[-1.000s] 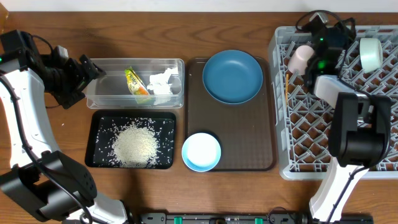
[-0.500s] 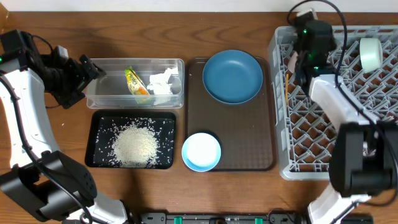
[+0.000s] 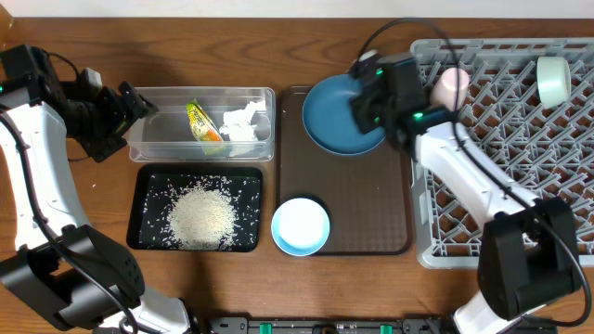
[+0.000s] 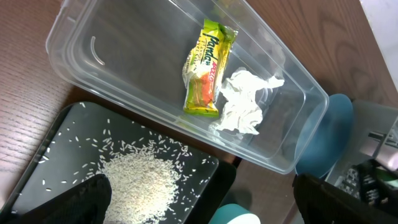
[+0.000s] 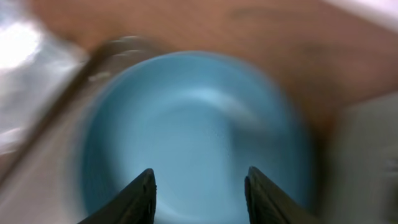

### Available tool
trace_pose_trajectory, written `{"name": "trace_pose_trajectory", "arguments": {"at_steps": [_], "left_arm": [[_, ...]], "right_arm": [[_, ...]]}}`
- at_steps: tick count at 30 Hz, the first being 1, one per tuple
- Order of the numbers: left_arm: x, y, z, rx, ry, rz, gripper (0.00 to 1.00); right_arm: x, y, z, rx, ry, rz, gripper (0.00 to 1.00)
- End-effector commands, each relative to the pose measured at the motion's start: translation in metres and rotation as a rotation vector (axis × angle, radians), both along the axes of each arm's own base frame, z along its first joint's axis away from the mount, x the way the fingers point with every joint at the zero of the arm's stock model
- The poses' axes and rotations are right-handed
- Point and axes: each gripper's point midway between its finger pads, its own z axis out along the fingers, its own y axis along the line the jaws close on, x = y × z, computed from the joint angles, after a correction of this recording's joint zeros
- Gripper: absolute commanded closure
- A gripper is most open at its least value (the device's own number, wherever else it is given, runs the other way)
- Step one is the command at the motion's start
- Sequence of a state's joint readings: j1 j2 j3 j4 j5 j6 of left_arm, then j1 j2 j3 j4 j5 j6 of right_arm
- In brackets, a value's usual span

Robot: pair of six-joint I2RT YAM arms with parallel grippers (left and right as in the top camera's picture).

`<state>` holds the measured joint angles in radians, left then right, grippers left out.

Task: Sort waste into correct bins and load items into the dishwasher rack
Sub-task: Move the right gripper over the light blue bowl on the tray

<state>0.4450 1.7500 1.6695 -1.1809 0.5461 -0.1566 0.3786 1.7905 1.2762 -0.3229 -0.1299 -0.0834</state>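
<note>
My right gripper [image 3: 360,106] [image 5: 200,171] hovers open over the dark blue plate [image 3: 334,121] [image 5: 193,124], nothing between its fingers; that wrist view is blurred. The plate lies at the back of the brown tray. A pink cup [image 3: 452,85] and a mint bowl [image 3: 554,81] sit in the grey rack [image 3: 575,167]. The white and light-blue bowl [image 3: 300,225] stands at the tray's front. My left gripper [image 3: 130,119] [image 4: 199,186] stays open beside the left end of the clear tub [image 3: 153,139] [image 4: 81,50], which holds the wrapper [image 3: 204,122] [image 4: 208,68] and tissue [image 3: 241,123] [image 4: 245,102]. Rice [image 3: 200,215] [image 4: 143,186] lies in the black tray [image 3: 148,186].
The brown serving tray [image 3: 371,204] lies between the bins and the rack. My right arm reaches from the rack's front edge across its left rim. Bare wooden table shows to the left and along the back edge.
My right arm has swung left out of the rack to above the blue plate, leaving the pink cup lying in the rack. The left arm has not moved.
</note>
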Motion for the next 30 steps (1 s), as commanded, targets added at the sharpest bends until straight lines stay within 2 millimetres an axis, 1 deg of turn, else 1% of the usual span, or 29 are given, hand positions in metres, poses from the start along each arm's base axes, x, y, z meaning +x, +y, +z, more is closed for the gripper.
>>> {"name": "trace_pose_trajectory", "arguments": {"at_steps": [1,3,6,10,13,16,20,25,30], "left_arm": [[0.001,0.002,0.012,0.016,-0.034,-0.002,0.04],[0.001,0.002,0.013,0.016,-0.034,-0.002,0.04],[0.001,0.002,0.013,0.016,-0.034,-0.002,0.04],[0.001,0.002,0.013,0.016,-0.034,-0.002,0.04],[0.001,0.002,0.013,0.016,-0.034,-0.002,0.04],[0.001,0.002,0.013,0.016,-0.034,-0.002,0.04],[0.001,0.002,0.013,0.016,-0.034,-0.002,0.04],[0.001,0.002,0.013,0.016,-0.034,-0.002,0.04],[0.001,0.002,0.013,0.016,-0.034,-0.002,0.04]], "right_arm": [[-0.043,0.052,0.003,0.185,0.163,0.116,0.55],[-0.072,0.072,-0.002,0.212,0.254,0.199,0.53],[-0.108,0.097,-0.003,0.254,0.352,0.304,0.50],[-0.141,0.124,0.002,0.293,0.412,0.414,0.46],[-0.162,0.137,-0.001,0.280,0.451,0.447,0.46],[-0.179,0.142,-0.006,0.242,0.487,0.463,0.45],[-0.199,0.140,-0.019,0.155,0.541,0.424,0.46],[-0.230,0.145,-0.030,0.059,0.566,0.463,0.46],[-0.250,0.138,-0.046,-0.102,0.538,0.456,0.46]]}}
